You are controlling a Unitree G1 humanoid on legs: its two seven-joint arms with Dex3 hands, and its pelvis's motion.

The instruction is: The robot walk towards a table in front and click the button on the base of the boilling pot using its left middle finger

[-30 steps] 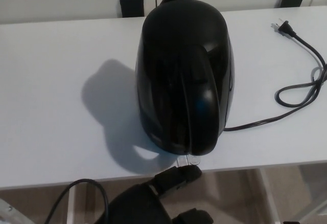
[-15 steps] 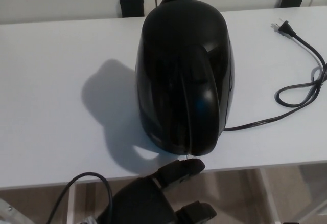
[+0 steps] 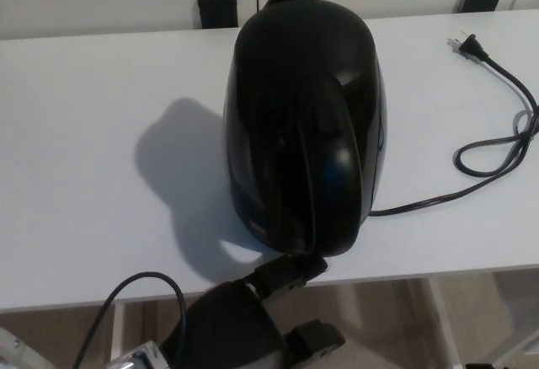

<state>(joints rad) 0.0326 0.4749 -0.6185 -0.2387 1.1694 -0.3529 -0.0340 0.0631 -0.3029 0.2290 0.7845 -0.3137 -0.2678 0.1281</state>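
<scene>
Bright, even light — leftward shadow

1. The boiling pot (image 3: 299, 125) is black and super glossy, looks like smooth plastic, and you can see soft reflections running down the handle.
2. The surface (image 3: 84, 150) is plain white, smooth and matt, no grain at all.
3. The power cord (image 3: 497, 146) looks like black rubbery stuff, with a slight sheen.
4. The left hand (image 3: 253, 318) is black too, but way duller than the pot, kind of a matt hard plastic look.
</scene>
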